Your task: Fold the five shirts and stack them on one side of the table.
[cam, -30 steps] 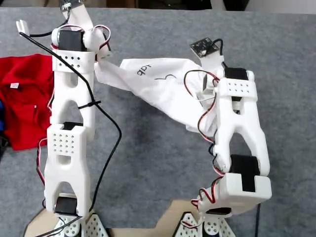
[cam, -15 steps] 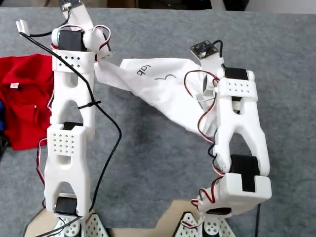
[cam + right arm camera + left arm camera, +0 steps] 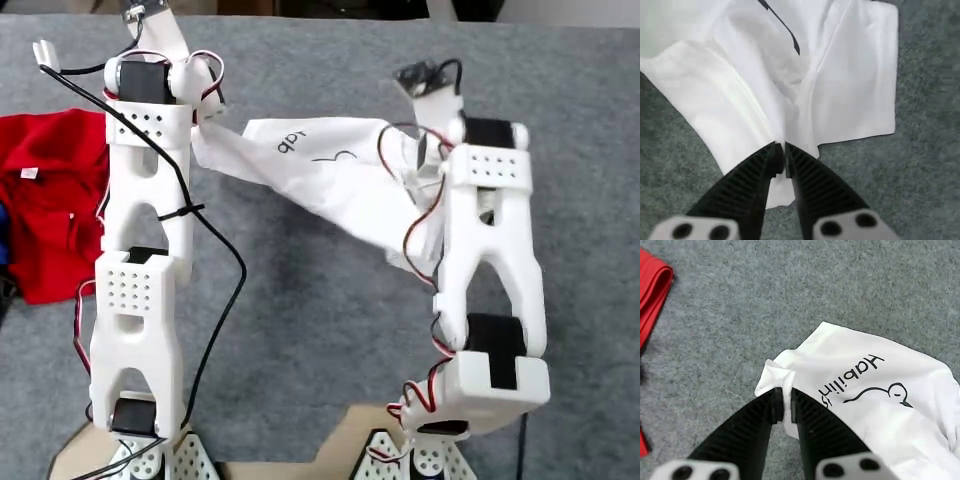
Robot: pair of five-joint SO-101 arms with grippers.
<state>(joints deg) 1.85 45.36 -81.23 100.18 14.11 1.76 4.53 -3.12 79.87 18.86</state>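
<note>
I have the white shirt (image 3: pixel 320 170) stretched across the upper middle of the high view, over the grey table (image 3: pixel 300 340). My left gripper (image 3: pixel 783 407) is clamped tight on one corner. My right gripper (image 3: pixel 784 150) is closed on a bunched edge, likely to pull the cloth flat for folding. A red shirt (image 3: pixel 45 210) lies at the left edge.

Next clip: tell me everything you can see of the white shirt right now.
The white shirt is thin, soft cloth with black lettering and a small line drawing. Crumpled, it stretches between the two arms over the grey table cover. The left gripper is shut on one bunched edge, the right gripper on a fold at the opposite end. Whether it rests on the cover is unclear.
</note>
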